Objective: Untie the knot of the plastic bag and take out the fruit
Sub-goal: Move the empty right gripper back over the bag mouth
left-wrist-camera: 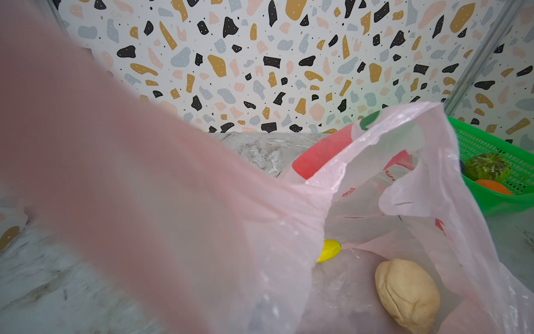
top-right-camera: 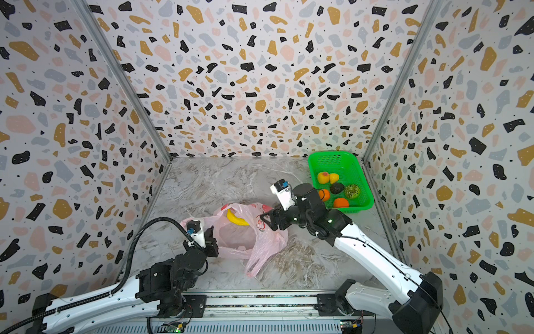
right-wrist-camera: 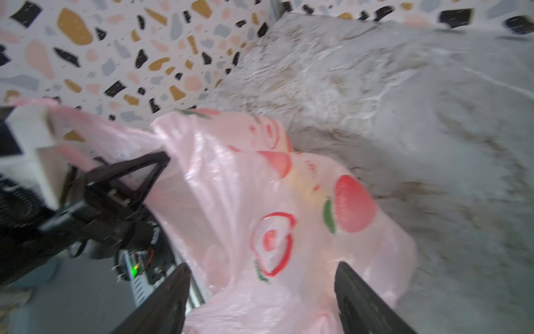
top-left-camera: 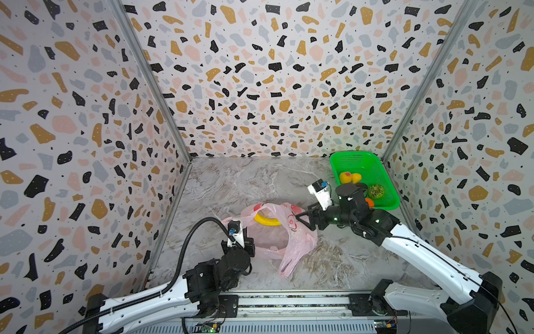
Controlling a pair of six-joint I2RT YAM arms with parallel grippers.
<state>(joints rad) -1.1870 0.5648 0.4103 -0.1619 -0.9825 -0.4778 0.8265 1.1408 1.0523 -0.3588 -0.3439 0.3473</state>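
Bag open mid-table, banana inside

Both top views: plastic bag (top-left-camera: pixel 271 234) lies mid-table holding a banana (top-left-camera: pixel 267 221); left gripper (top-left-camera: pixel 241 231) pinches its left edge, right gripper (top-left-camera: pixel 303 221) spread just beside its right side, green basket (top-left-camera: pixel 385 206) behind. Left wrist: cream bumpy ball (left-wrist-camera: pixel 407 295) inside the bag. Right wrist: pink plastic shows between the wide-apart fingers (right-wrist-camera: pixel 355 297).
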